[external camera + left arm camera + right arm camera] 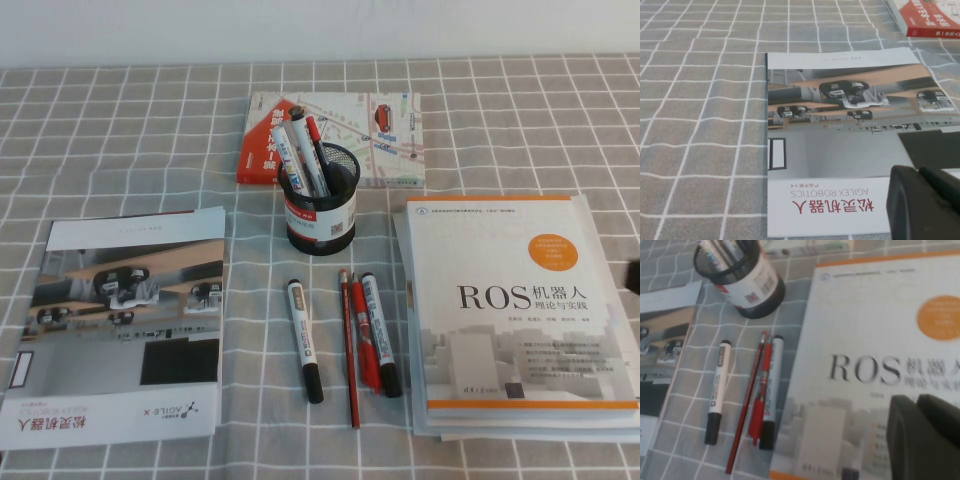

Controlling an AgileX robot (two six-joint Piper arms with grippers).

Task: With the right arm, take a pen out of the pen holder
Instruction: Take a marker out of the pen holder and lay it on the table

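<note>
Jaws of right gripper (916, 402) pressed together, empty, over ROS book (865, 315) | left gripper (919, 172) above brochure (840, 165), state I cannot tell | pens (300, 150) upright in pen holder (318, 215) on bench (120, 130) | risk: crowded pens snag, light holder tips.

Grey tablecloth (120, 150) with white grid lines, plain white wall (320, 25) behind, even light
</note>
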